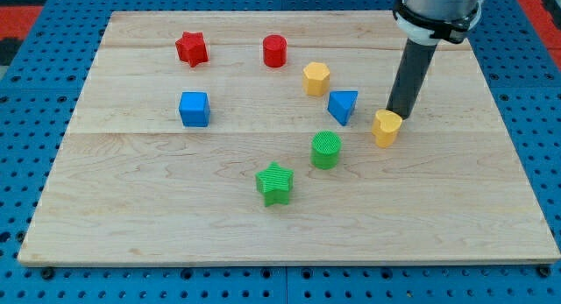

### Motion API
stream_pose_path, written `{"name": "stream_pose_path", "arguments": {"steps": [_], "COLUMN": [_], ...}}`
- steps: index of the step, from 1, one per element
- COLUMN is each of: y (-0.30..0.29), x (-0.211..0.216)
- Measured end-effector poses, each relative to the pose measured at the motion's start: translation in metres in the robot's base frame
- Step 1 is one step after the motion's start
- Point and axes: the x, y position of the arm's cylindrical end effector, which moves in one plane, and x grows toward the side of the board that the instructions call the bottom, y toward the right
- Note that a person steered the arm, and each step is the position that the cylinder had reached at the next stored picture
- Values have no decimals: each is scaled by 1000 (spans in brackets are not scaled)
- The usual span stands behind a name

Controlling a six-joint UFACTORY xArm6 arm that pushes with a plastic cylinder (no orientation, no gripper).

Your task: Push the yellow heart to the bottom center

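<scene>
The yellow heart point(386, 127) lies on the wooden board point(175, 216) at the view's right of middle. My tip point(399, 116) stands just at the heart's upper right edge, touching or nearly touching it. The dark rod rises from there to the arm at the view's top right.
A blue triangle point(343, 105) lies just left of the heart, a yellow hexagon point(316, 78) above that. A green cylinder point(326, 150) and a green star point(275, 183) lie lower left. A red cylinder point(275, 51), red star point(191, 48) and blue cube point(194, 109) lie farther left.
</scene>
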Motion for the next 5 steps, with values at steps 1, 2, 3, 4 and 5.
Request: {"name": "stream_pose_path", "arguments": {"steps": [1,2,3,4,5], "y": [-13,-41,-22,-12,-15], "x": [0,5,42,86,110]}}
